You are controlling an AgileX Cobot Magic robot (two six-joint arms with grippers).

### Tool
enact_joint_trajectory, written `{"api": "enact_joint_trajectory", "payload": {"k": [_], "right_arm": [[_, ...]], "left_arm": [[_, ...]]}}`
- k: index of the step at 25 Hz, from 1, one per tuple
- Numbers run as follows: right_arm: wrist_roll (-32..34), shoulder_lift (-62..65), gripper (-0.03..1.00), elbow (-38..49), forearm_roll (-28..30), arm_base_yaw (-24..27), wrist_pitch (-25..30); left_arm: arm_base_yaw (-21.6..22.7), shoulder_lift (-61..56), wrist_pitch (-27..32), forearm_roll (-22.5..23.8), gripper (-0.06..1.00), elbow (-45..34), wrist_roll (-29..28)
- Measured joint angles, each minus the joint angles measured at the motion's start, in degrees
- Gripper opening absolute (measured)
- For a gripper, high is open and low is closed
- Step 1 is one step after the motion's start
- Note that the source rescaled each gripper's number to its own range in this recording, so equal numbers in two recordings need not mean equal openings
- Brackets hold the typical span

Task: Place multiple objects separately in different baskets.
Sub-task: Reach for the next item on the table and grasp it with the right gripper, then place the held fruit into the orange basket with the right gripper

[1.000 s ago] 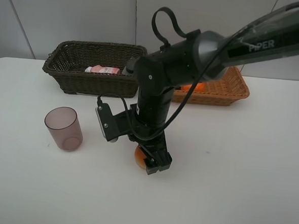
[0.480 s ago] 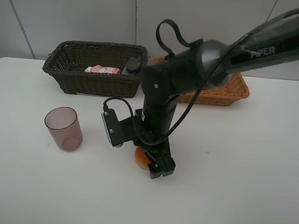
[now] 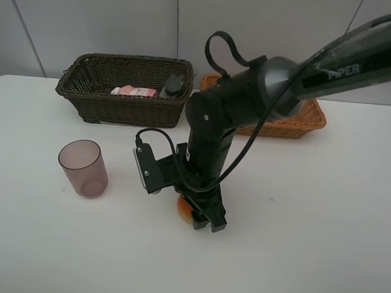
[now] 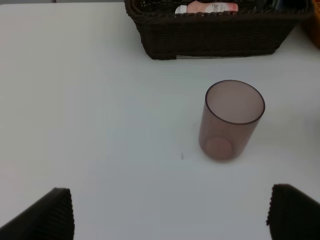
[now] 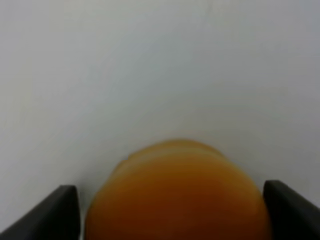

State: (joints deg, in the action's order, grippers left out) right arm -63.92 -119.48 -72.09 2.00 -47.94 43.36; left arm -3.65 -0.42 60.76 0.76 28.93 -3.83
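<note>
High view: the white table point(image 3: 324, 214) has a dark brown basket point(image 3: 122, 92) at the far left. A pink bottle point(image 3: 134, 91) lies in it, and a dark grey bottle point(image 3: 174, 85) sits at its right end. The bottle's label is too small to read. A light orange basket point(image 3: 307, 117) sits just right of the brown one, mostly hidden behind the arm. A mauve cup point(image 3: 82, 168) stands upright on the left, well apart from the baskets. The right arm point(image 3: 252, 90) reaches across the middle, with "PIPER" printed in light letters on its upper part. The right gripper point(image 3: 204, 220) points down at an orange point(image 3: 182, 207), which sits on the table near the middle.

Left wrist view: the left gripper point(image 4: 170, 215) hangs over bare table with its fingers point(image 4: 50, 215) spread wide and nothing between them. The cup point(image 4: 231, 122) stands beyond them, with the brown basket point(image 4: 215, 35) further off. The pink bottle point(image 4: 205, 7) shows over the rim, and its label print is only a blur.

Right wrist view: the orange point(image 5: 177, 195) fills the gap between the two dark fingers point(image 5: 60, 212) of the right gripper point(image 5: 172, 215). The fingers sit partly closed, right up against its sides or close to it. Can't tell if they actually squeeze it. The orange rests on the table point(image 5: 150, 60).
</note>
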Motion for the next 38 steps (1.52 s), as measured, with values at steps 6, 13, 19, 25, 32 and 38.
{"api": "enact_joint_trajectory", "payload": {"k": [6,13,19,25,32,38], "right_arm": [[0.0,0.0,0.45,0.0,0.0,0.0,0.0],[0.0,0.0,0.45,0.0,0.0,0.0,0.0],[0.0,0.0,0.45,0.0,-0.1,0.0,0.0],[3.2,1.5,0.45,0.0,-0.7,0.0,0.5],[25.7,2.8,0.45,-6.5,0.3,1.9,4.8],[47.2,2.8,0.45,-15.8,1.3,6.1,9.2]], "left_arm": [[0.0,0.0,0.0,0.0,1.0,0.0,0.0],[0.0,0.0,0.0,0.0,1.0,0.0,0.0],[0.0,0.0,0.0,0.0,1.0,0.0,0.0],[0.0,0.0,0.0,0.0,1.0,0.0,0.0],[0.0,0.0,0.0,0.0,1.0,0.0,0.0],[0.0,0.0,0.0,0.0,1.0,0.0,0.0]]}}
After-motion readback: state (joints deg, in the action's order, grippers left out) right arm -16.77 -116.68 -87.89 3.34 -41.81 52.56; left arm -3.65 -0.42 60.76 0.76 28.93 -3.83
